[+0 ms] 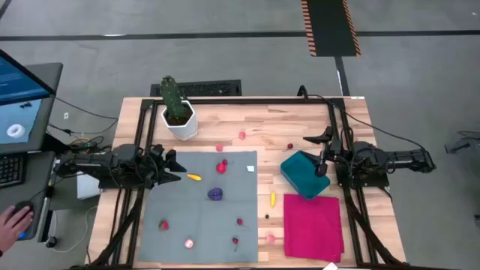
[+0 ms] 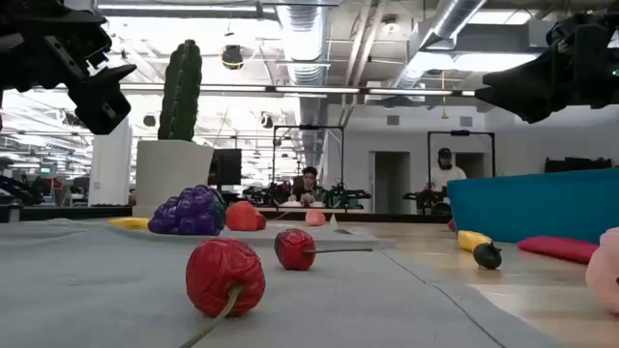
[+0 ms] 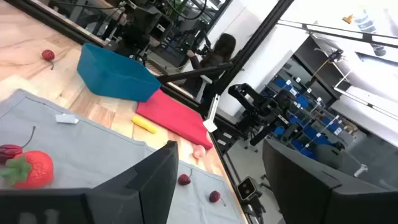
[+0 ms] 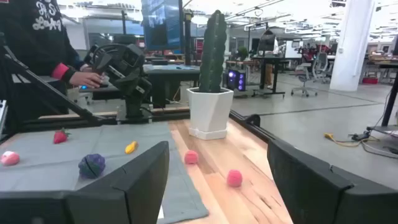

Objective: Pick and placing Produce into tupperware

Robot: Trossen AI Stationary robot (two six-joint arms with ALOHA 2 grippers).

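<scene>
Pale wooden surface under both my arms carries a grey cloth mat strewn with small toy fruits and vegetables, among them a purple plastic grape bunch and a yellow piece. The small teal rectangular plastic tub looks empty, beside my right claw. My left claw hovers released near the yellow piece. Nothing is picked yet, I judge; next comes lowering over one fruit and clenching. Right claw is released too.
</scene>
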